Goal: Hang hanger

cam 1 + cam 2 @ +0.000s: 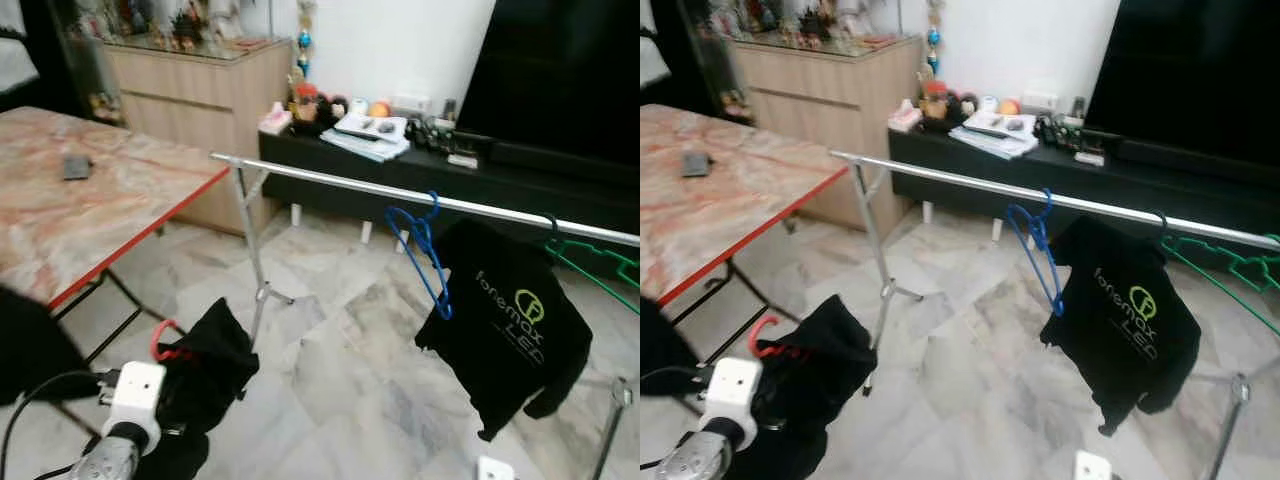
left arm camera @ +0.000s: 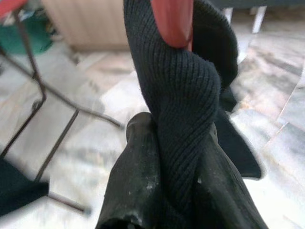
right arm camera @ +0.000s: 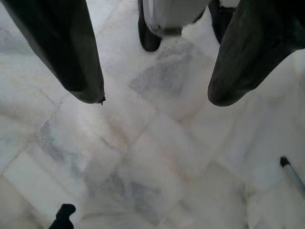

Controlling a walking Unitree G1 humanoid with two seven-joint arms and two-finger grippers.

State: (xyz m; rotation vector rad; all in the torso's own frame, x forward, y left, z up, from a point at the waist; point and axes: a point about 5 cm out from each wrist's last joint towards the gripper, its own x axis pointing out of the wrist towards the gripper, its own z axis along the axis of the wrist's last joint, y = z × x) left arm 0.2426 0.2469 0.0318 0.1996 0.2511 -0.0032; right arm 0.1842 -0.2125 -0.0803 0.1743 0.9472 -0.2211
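The left hand is clamped on a black knitted garment that hangs on a red hanger; the left wrist view shows the two black fingers pressed together around a twisted fold of ribbed cloth, with the red plastic of the hanger just above it, detail the head views cannot give. From the head, the garment and hanger sit low at the near left, just in front of the silver left arm, with only the red hook peeking out of the cloth. The clothes rail runs from the far left to the right across the middle of the scene, well apart from the held hanger. On it hang a bare blue hanger, just to its right a black printed T-shirt, and a green hanger at the right edge. The stretch of rail left of the blue hanger is bare, and the marble floor between the garment and the rail is open. A red-edged marble counter stands at the left, its corner close to the rail's left end. The right hand points down at the floor, its fingers spread apart and holding nothing.
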